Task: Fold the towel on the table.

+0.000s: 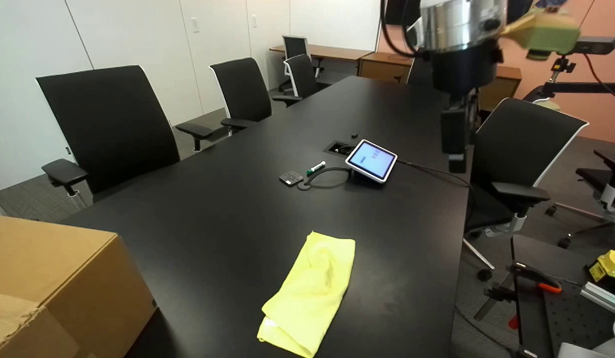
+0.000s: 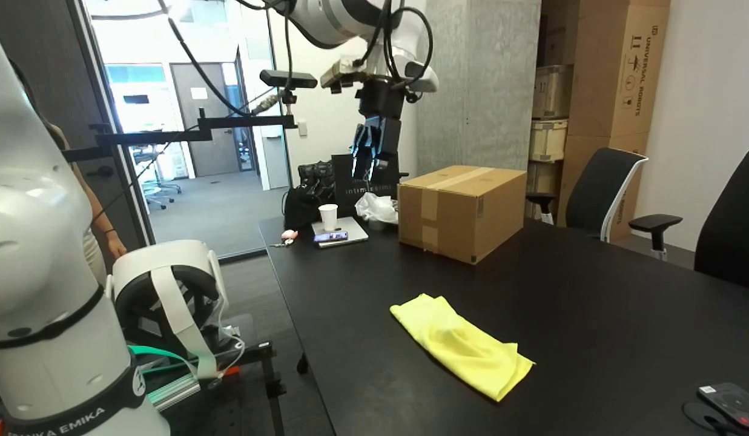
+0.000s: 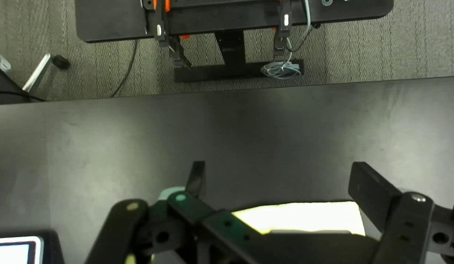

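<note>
The towel is a pale yellow-green cloth lying as a long, narrow, several-layered strip with some wrinkles. It shows in both exterior views [image 1: 312, 293] [image 2: 465, 348]. In the wrist view part of it [image 3: 307, 214] looks nearly white, its lower part hidden behind the gripper body. It rests on the glossy black table [image 1: 227, 223], which also shows in the wrist view [image 3: 249, 146]. My gripper [image 3: 278, 179] is open and empty, fingers wide apart. In both exterior views the gripper [image 1: 457, 154] [image 2: 369, 163] hangs well above the table, apart from the towel.
A brown cardboard box [image 2: 453, 212] stands on the table beside the towel. A tablet on a stand [image 1: 372, 160], a marker [image 1: 316, 167] and a small black device [image 1: 291, 178] lie farther along. A laptop [image 2: 350, 230] with a cup [image 2: 328, 217] sits near the table's end. Chairs [image 1: 108, 124] line the edges.
</note>
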Controlling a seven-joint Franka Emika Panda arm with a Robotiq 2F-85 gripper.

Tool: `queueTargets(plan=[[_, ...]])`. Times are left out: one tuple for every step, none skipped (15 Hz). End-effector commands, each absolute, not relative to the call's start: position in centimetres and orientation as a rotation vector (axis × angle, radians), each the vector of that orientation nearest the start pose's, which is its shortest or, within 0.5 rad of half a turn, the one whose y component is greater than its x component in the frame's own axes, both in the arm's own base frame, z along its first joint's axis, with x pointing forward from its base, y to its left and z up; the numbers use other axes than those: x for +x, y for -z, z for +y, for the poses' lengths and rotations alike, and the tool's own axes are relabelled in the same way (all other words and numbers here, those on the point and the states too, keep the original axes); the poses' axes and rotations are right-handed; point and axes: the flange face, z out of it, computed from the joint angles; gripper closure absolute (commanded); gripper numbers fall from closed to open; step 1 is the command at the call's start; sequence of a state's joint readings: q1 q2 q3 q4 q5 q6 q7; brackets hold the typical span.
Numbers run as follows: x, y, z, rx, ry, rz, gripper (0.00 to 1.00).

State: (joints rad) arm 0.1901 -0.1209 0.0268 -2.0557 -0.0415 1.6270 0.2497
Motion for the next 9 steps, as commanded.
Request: queueTargets(plan=[[44.0,-51.6,7.4,-3.22,-0.192,-0.057,0.0],[43.7,-52.6,6.6,-3.214,-0.123,-0.077,0.0],[43.5,-53.5,5.9,-3.195,-0.046,-0.092,0.0],[43.4,-54.2,5.1,-3.182,0.028,-0.122,0.0],[43.5,-54.7,4.2,-3.165,0.107,-0.129,0.0],[44.3,-54.0,5.6,-3.19,-0.033,-0.082,0.0],[44.2,-54.2,5.2,-3.189,-0.012,-0.079,0.0],[44.1,-54.2,5.1,-3.19,-0.017,-0.076,0.0],[44.1,-54.1,5.2,-3.191,-0.023,-0.078,0.0]])
